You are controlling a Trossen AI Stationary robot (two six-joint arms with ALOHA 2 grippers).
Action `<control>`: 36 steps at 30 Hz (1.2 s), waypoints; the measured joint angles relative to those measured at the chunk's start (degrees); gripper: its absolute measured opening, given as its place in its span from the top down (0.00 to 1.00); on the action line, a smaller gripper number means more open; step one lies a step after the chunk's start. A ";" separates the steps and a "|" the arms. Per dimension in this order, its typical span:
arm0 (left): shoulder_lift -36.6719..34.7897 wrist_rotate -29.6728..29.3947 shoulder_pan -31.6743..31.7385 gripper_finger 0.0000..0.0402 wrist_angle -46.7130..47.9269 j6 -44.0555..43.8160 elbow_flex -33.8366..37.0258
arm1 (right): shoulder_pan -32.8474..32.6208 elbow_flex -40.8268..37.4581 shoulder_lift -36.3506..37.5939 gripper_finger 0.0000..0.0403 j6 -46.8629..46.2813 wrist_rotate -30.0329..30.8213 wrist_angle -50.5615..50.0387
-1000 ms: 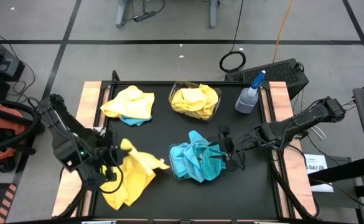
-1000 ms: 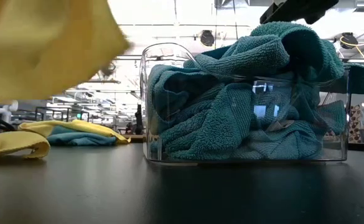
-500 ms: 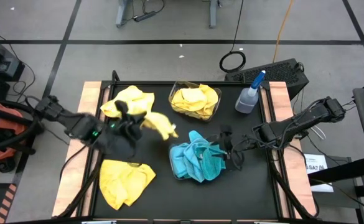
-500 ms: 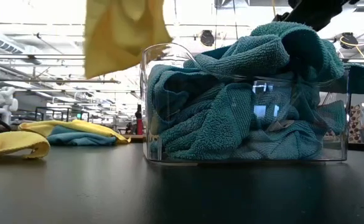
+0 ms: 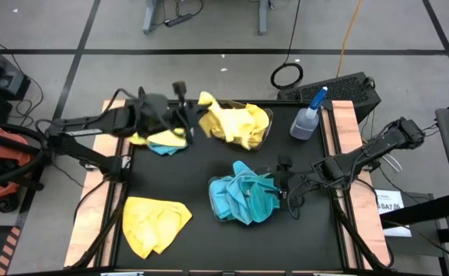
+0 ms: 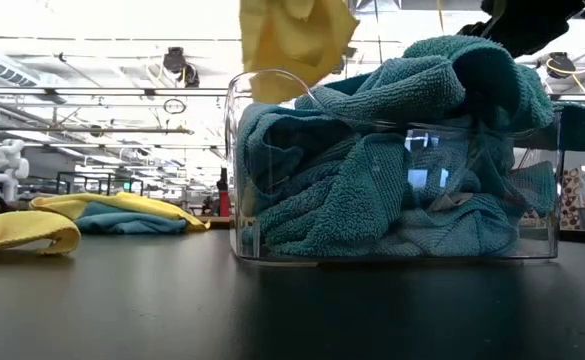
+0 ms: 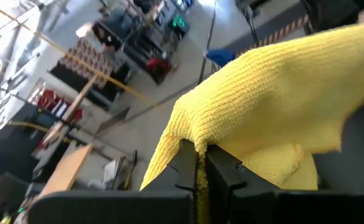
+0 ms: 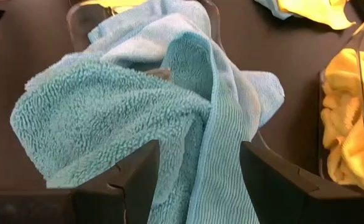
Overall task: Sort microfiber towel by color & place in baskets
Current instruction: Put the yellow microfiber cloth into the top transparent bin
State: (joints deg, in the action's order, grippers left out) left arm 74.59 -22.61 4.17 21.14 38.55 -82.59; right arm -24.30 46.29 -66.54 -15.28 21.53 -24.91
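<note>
Microfiber towels lie sorted and unsorted across my black table. My left gripper, in the upper middle of the high view, is pinched tight on a yellow towel; in my left wrist view the cloth rises out from between my two pressed-together fingers and drapes away to the upper right of that frame. In the low view the same towel hangs at the top centre of the frame, above the near tub's left rim. It hangs at the left edge of the yellow basket, a clear tub near the upper centre of the high view that holds yellow cloths.

My right gripper, right of centre in the high view, stands spread at the right side of the blue basket. This clear tub sits lower centre and is heaped with turquoise towels. In my right wrist view those towels fill the frame between my two open fingers, and I pinch none of them.

A mixed pile, yellow over turquoise, lies at the upper left of the table, partly behind my left arm. Another yellow cloth lies flat at the lower left. A spray bottle stands at the upper right.
</note>
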 joint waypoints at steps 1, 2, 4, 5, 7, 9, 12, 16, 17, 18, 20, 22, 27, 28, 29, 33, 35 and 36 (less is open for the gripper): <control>0.50 2.44 1.78 0.97 -1.74 0.47 0.00 | -0.54 0.01 0.00 0.47 -0.55 0.70 -0.51; 1.11 4.75 3.45 0.97 -3.10 0.91 0.00 | -0.99 -0.01 0.00 0.47 -1.17 1.23 -0.98; 2.65 9.07 6.75 0.96 -6.01 1.19 0.00 | -1.95 -0.01 0.00 0.47 -2.45 2.41 -1.55; 3.60 11.29 8.23 0.96 -7.71 1.24 0.00 | -2.36 -0.01 0.00 0.47 -3.07 2.76 -1.88; 5.68 14.88 11.05 0.96 -9.92 1.26 0.00 | -3.24 -0.01 0.00 0.47 -4.35 3.43 -2.17; 8.01 17.52 13.66 0.96 -12.48 1.25 0.00 | -4.32 -0.01 0.00 0.47 -5.92 4.62 -2.60; 11.77 21.71 17.36 0.96 -14.07 1.10 0.00 | -6.17 -0.01 0.00 0.47 -8.43 6.21 -3.73; 17.38 24.08 21.01 0.96 -14.62 0.72 0.00 | -8.51 -0.03 0.00 0.47 -11.67 7.48 -5.16; 18.81 24.11 21.71 0.96 -14.63 0.16 0.00 | -8.98 -0.03 0.00 0.47 -12.40 7.59 -5.36; 20.29 24.33 22.49 0.96 -14.51 -0.57 0.00 | -9.49 -0.02 0.00 0.47 -13.08 8.18 -5.68; 23.23 26.13 23.95 0.96 -13.99 -1.58 0.00 | -10.40 -0.03 0.00 0.47 -14.18 9.02 -6.35; 26.00 27.26 25.19 0.96 -13.43 -2.37 0.00 | -11.19 -0.03 0.00 0.47 -15.12 9.81 -6.88; 32.68 28.48 27.20 0.96 -12.07 -3.77 0.02 | -12.45 -0.03 0.00 0.47 -17.11 10.17 -7.60; 33.87 29.10 27.41 0.96 -11.79 -3.79 0.04 | -12.70 -0.03 0.00 0.47 -17.49 10.23 -7.73; 35.07 29.68 27.44 0.96 -11.78 -3.93 0.04 | -12.90 -0.03 0.00 0.47 -17.88 10.26 -7.83; 39.19 30.09 27.37 0.96 -11.65 -4.33 0.04 | -13.58 -0.03 0.00 0.47 -19.31 10.85 -8.34; 41.08 30.25 27.20 0.96 -10.86 -4.36 0.04 | -13.98 -0.05 0.00 0.47 -19.76 11.69 -8.46; 41.91 30.69 27.11 0.96 -10.67 -4.49 0.04 | -14.09 -0.05 0.00 0.47 -19.85 11.76 -8.42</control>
State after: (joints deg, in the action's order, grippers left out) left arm 116.50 8.09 31.28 10.47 34.06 -82.55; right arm -38.39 46.24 -66.54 -35.13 33.30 -33.33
